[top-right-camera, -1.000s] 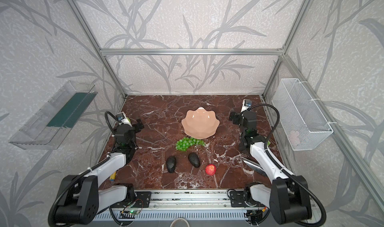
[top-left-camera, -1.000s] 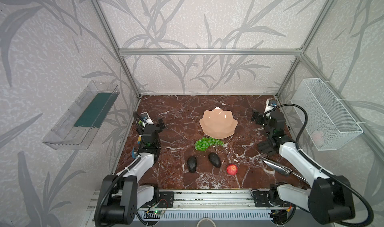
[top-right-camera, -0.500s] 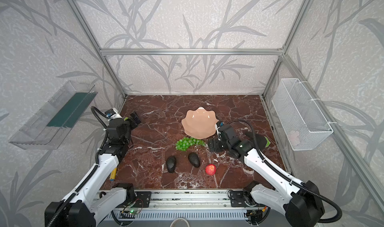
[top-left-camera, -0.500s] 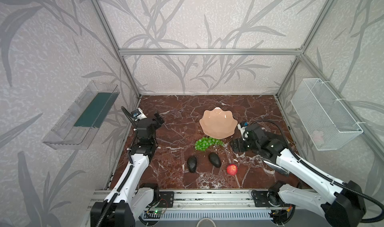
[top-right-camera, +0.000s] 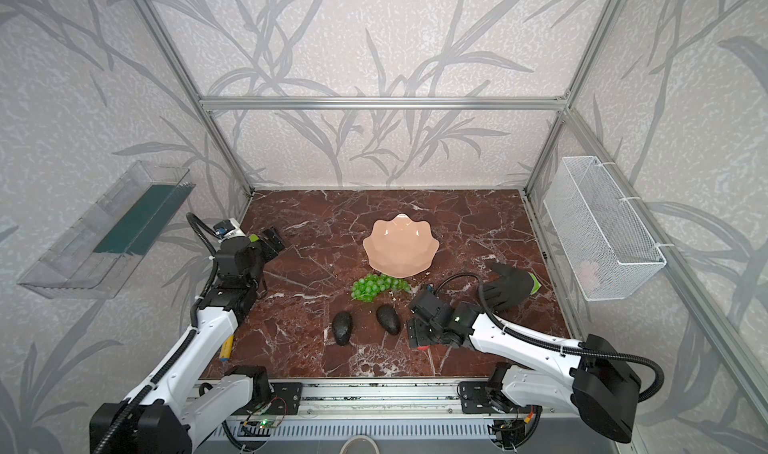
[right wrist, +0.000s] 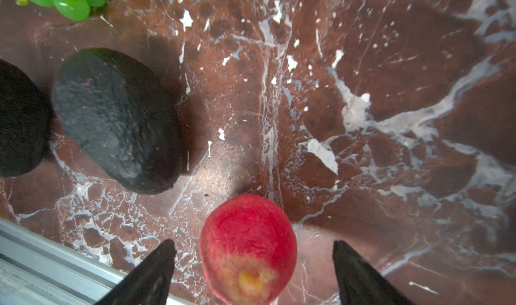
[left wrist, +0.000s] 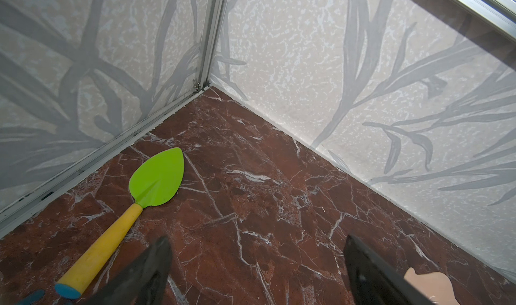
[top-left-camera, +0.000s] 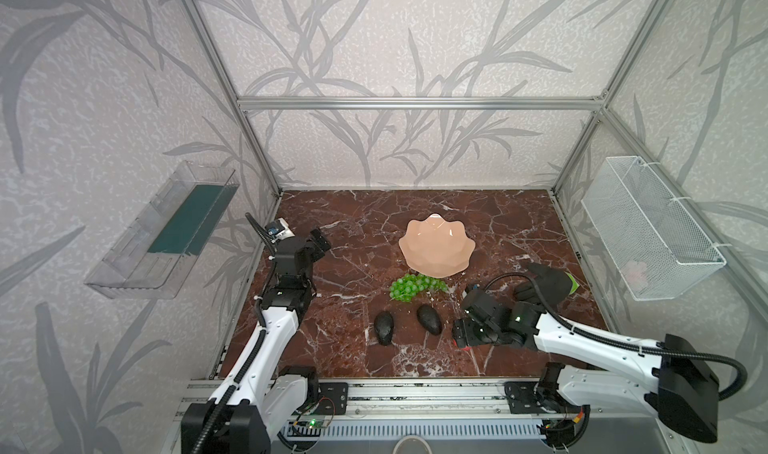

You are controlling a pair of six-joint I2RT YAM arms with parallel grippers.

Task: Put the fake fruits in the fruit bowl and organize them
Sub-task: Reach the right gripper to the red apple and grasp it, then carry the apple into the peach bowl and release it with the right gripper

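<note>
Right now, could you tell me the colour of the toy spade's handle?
Yellow handle, blue tip; best in the left wrist view.

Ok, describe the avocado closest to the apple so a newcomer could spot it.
Find the pink scalloped bowl mid-table; green grapes lie just in front of it. Nearer the camera lie two dark avocados: it is the right avocado, beside the right hand, closer to the grapes than the left avocado.
</note>
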